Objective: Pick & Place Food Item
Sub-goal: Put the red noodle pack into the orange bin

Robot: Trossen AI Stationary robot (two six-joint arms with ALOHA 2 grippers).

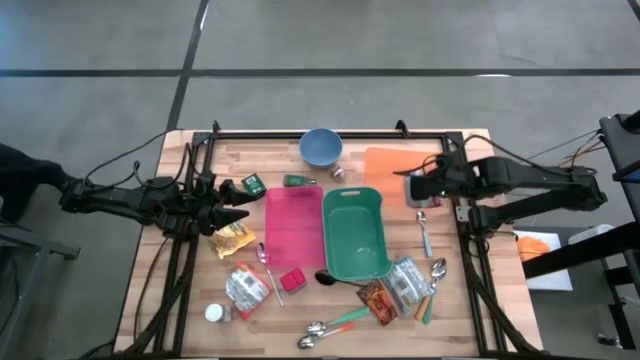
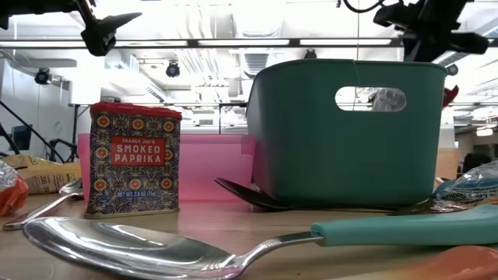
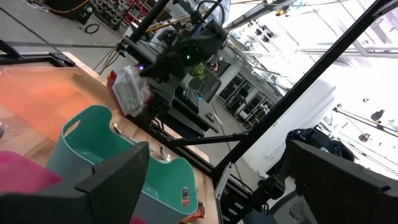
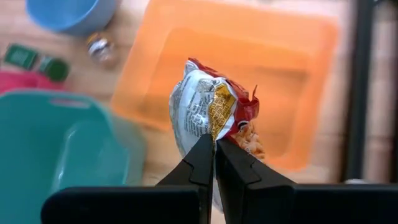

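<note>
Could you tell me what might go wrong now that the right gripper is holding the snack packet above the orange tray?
1. The right gripper pinches only a thin edge of the snack packet, so the packet may slip or swing out.
2. The packet hangs near the orange tray edge beside the teal bin; a release here may miss.
3. The open left gripper waits just left of the pink tray; a sweep could nudge it.

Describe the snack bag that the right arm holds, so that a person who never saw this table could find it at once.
Start from the orange tray at the far right part of the table, beside the teal bin. Above its edge, the right tool is shut on a snack bag. It is silver and red, crumpled, and it is the only packet lifted off the table.
</note>
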